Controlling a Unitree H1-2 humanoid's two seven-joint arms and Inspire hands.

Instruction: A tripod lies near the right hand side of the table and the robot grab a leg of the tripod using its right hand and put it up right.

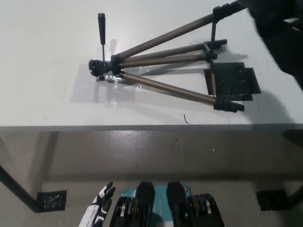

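Observation:
The tripod (161, 61) lies on its side on the white table (47, 94), bronze legs spread out to the right. Its black head (99, 68) points left, and the pan handle (102, 28) sticks toward the far edge. The far leg (180, 30) runs up to the top right, where its black foot (227, 10) meets the edge of my black right arm (277, 33). That arm is blurred, so whether its hand grasps the foot is unclear. The near leg's foot (229, 106) rests on the tabletop. My white left hand (100, 208) hangs low at the bottom left, fingers apart and empty.
A black rectangular patch (234, 81) lies on the table under the leg ends. The table's front edge (142, 127) crosses the picture, with grey floor below. A dark table leg (16, 189) and black floor marks (52, 201) (272, 198) sit near the bottom corners.

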